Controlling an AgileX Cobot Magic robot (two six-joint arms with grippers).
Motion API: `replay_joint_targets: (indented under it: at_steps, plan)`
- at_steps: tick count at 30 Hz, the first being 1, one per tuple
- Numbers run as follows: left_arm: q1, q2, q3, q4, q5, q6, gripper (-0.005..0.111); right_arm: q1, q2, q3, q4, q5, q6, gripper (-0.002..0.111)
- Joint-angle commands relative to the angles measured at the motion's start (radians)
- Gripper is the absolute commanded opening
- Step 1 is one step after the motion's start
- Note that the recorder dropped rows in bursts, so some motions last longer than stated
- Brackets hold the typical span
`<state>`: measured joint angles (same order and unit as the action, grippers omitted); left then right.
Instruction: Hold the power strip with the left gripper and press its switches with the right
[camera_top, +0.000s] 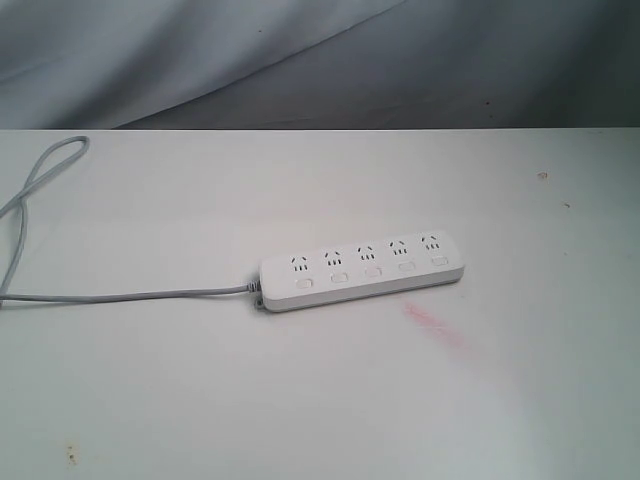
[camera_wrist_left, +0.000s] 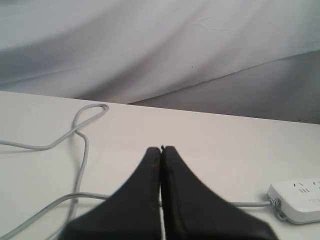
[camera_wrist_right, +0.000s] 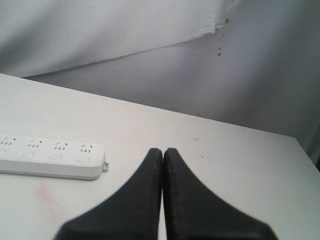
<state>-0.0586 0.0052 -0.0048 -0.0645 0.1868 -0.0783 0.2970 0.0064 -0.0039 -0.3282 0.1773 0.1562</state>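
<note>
The white power strip (camera_top: 362, 268) lies flat on the white table (camera_top: 150, 400), near its middle, with its row of small switches (camera_top: 371, 270) along the near side. Its grey cord (camera_top: 120, 296) runs off to the left and loops back. No arm shows in the exterior view. In the left wrist view my left gripper (camera_wrist_left: 161, 149) is shut on nothing above the cord (camera_wrist_left: 80, 150), and the cord end of the strip (camera_wrist_left: 299, 200) lies well apart from it. My right gripper (camera_wrist_right: 163, 150) is shut and empty, beside the strip's far end (camera_wrist_right: 55, 157).
A grey cloth backdrop (camera_top: 320, 60) hangs behind the table's far edge. A pink smear (camera_top: 435, 325) marks the tabletop just in front of the strip. The cord's loop (camera_top: 45, 165) lies at the back left corner.
</note>
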Motion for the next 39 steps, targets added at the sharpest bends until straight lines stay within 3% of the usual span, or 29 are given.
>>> replay_joint_targets:
  at_steps: [1, 6, 16, 34, 39]
  plan:
    - [-0.004, -0.005, 0.005, -0.004, -0.007, 0.005, 0.000, -0.006, -0.006, 0.004, 0.211, -0.052, -0.218, 0.000]
    - [-0.004, -0.005, 0.005, -0.004, -0.007, 0.005, 0.000, -0.006, -0.006, 0.004, 0.346, -0.092, -0.343, 0.000]
    - [-0.004, -0.005, 0.005, -0.004, -0.007, 0.005, 0.000, -0.006, -0.006, 0.004, 0.349, -0.094, -0.171, 0.000]
    - [-0.004, -0.005, 0.005, -0.004, -0.007, 0.005, 0.000, -0.008, -0.006, 0.004, 0.367, -0.097, -0.175, 0.000]
    - [-0.004, -0.005, 0.005, -0.004, -0.007, 0.005, 0.000, -0.053, -0.006, 0.004, 0.367, -0.097, -0.175, 0.000]
